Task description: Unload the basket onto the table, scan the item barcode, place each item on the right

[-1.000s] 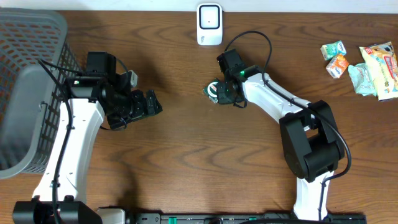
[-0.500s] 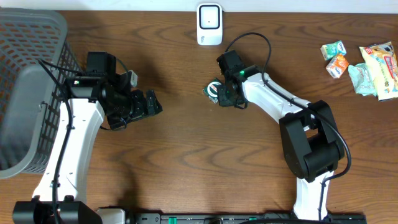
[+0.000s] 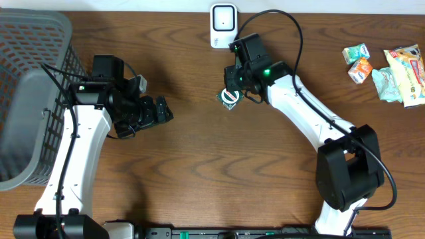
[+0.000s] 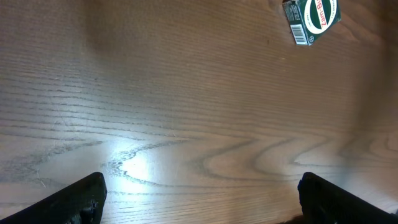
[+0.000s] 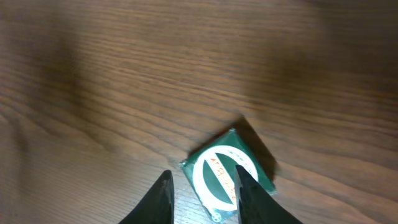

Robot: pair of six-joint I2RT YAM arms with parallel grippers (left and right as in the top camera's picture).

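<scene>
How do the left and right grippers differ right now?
Opening: the left gripper is spread wide, while the right gripper is only narrowly parted.
Position: the left gripper hangs over the table, well away from the green packet, while the right gripper hovers just above it.
Shared: neither holds anything.

A mock shop checkout is seen here, rigged up as a robot test station. A white scanner (image 3: 224, 25) is stood at the far edge of the wooden bench (image 3: 199, 172). A grey mesh basket (image 3: 30, 33) is placed at the left and snack packets (image 3: 406, 73) are heaped at the right. A left arm (image 3: 66, 159) and a right arm (image 3: 305, 113) are mounted at the near edge.
</scene>
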